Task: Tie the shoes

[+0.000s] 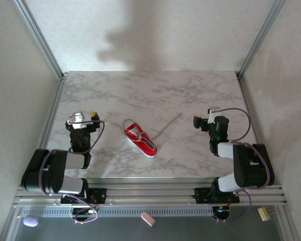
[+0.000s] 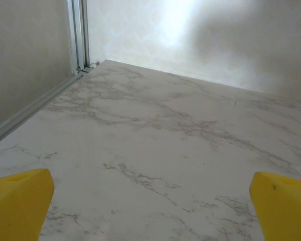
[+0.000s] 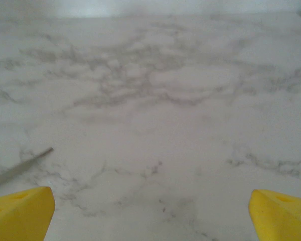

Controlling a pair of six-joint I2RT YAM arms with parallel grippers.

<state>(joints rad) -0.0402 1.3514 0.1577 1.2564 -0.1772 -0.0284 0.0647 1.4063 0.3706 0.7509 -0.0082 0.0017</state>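
- Shoe (image 1: 139, 138): small low-top, red upper, white sole rim, white lacing across the top. Too small in the top view to tell toe from heel.
- It lies on its sole on the marble worktop (image 1: 190, 90), just off centre toward 7 o'clock. Its long axis runs from 10 o'clock to 4 o'clock.
- Lace (image 1: 169, 124): one of two loose pale strands runs straight out from the shoe toward 2 o'clock and lies flat on the worktop. In the right wrist view its tip (image 3: 21, 164) comes in from the 8 o'clock edge. No knot or bow can be made out.
- Left gripper (image 1: 83, 118): at 9 o'clock of the shoe, well apart from it. Its yellow fingers (image 2: 19, 203) are spread wide with bare marble between them and nothing held.
- Right gripper (image 1: 205, 115): at 2 o'clock of the shoe, beyond the lace tip and not touching it. Its yellow fingers (image 3: 282, 213) are also spread wide with nothing between them.
- Count on the worktop: one shoe, two trailing lace strands, two grippers.
- Count of yellow fingertips in the wrist views: two left, two right, four in all.
- Below the near rail: one lilac lump (image 1: 31, 221) at 7 o'clock and one pink piece (image 1: 148, 219) at 6 o'clock.
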